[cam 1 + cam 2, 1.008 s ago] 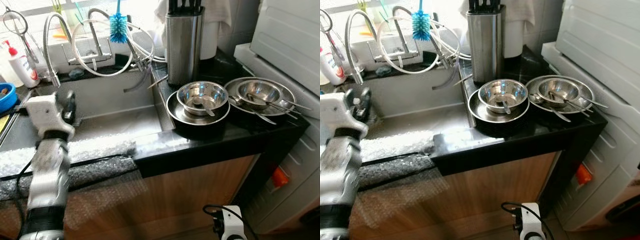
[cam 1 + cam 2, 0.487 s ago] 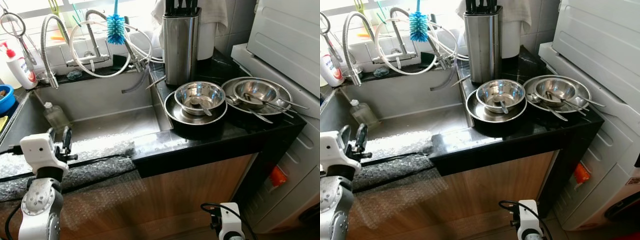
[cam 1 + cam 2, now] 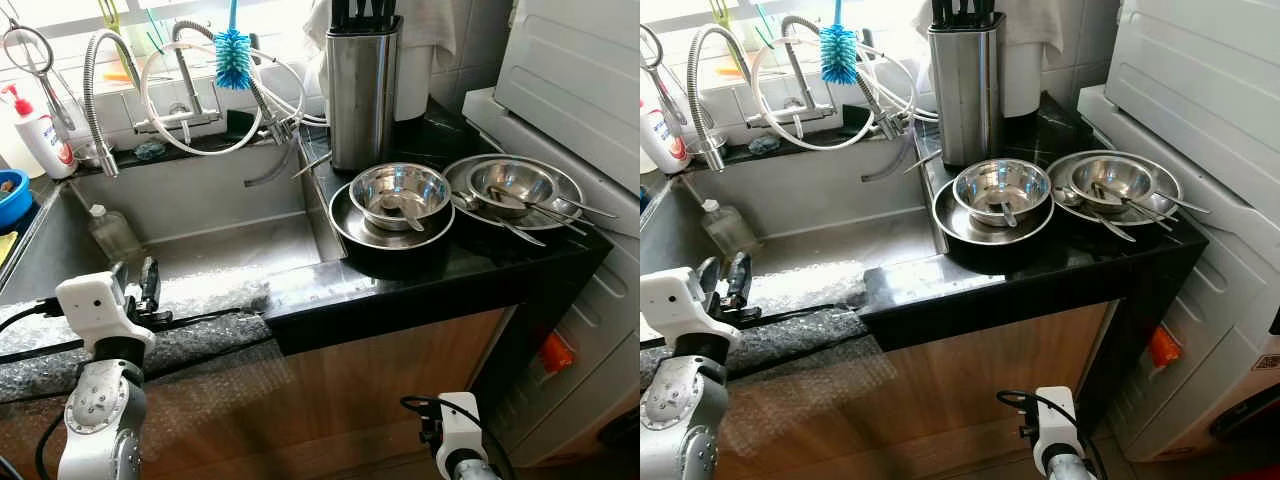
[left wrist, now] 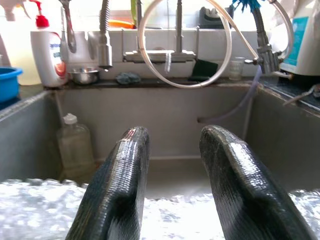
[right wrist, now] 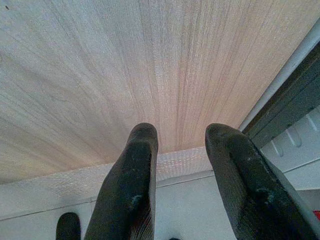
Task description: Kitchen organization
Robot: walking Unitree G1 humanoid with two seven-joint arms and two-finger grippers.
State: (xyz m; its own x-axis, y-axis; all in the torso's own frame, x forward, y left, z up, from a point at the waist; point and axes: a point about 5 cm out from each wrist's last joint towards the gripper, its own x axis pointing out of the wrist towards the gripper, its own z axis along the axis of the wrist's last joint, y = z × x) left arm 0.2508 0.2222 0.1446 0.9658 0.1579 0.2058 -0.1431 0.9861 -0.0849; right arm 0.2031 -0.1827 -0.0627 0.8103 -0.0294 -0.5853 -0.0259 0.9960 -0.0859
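Note:
My left gripper [image 3: 135, 288] hovers open and empty over the bubble-wrapped front edge [image 3: 200, 298] of the steel sink [image 3: 210, 195]; in the left wrist view its fingers [image 4: 122, 180] point into the basin. On the black counter [image 3: 480, 265] a steel bowl [image 3: 402, 192] holding a spoon rests in a round pan. Beside it a second bowl [image 3: 517, 183] with spoons sits on a steel plate. My right gripper [image 5: 181, 131] hangs low, open, facing the wooden cabinet front [image 5: 125, 65]; its wrist [image 3: 455, 440] shows at the bottom.
A steel knife block [image 3: 362, 85] stands behind the bowls. A plastic bottle [image 3: 112, 232] stands in the sink's left corner. Taps, hoses and a blue brush [image 3: 234, 55] hang over the basin. A soap bottle [image 3: 40, 125] and a blue bowl [image 3: 12, 190] sit at left, a white appliance [image 3: 580, 90] at right.
The left arm has dropped from over the sink to its front edge, then shifted slightly right. The right arm stays low. The bowls have not moved.

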